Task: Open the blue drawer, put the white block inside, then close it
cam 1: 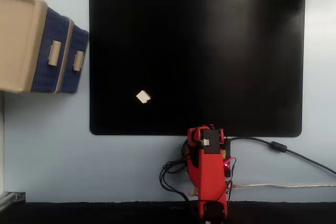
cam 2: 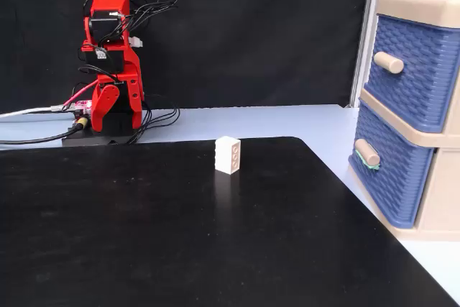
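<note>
The white block (cam 1: 143,97) (cam 2: 228,154) stands alone on the black mat (cam 1: 210,51) (cam 2: 144,235), left of the mat's middle in the top-down fixed view. The blue drawer (cam 1: 75,62) (cam 2: 392,174), the lower one of the beige cabinet (cam 1: 18,40) (cam 2: 431,134), looks pushed in, its beige handle (cam 2: 367,152) facing the mat. The red arm (cam 1: 209,169) (cam 2: 111,55) sits folded at its base beyond the mat's edge, far from block and drawer. Its gripper (cam 2: 98,116) hangs down beside the base, with its jaws apart and a dark gap between them. Nothing is held.
A second blue drawer (cam 1: 51,51) (cam 2: 420,70) sits under the cabinet's top panel, also pushed in. Cables (cam 1: 278,148) (cam 2: 29,138) trail from the arm's base over the light blue table. A black curtain backs the arm in the side-on fixed view.
</note>
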Controlling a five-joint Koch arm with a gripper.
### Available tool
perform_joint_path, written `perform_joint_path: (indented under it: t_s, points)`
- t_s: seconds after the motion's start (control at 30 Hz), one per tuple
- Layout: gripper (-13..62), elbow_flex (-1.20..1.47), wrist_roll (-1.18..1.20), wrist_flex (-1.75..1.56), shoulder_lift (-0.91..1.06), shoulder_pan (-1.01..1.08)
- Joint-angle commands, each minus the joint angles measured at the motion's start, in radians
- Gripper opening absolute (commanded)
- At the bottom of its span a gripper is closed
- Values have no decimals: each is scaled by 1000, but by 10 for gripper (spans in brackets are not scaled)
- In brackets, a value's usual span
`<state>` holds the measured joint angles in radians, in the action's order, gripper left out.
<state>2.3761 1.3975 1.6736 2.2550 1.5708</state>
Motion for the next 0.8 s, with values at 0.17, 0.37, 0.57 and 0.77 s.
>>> perform_joint_path:
  t_s: [0.17, 0.37, 0.57, 0.77]
  points:
    - [347, 58, 8, 35, 91, 6]
    - [342, -245, 23, 48, 94, 8]
    - [341, -836, 115, -94, -46, -12]
    - [341, -894, 410, -311, -175, -258]
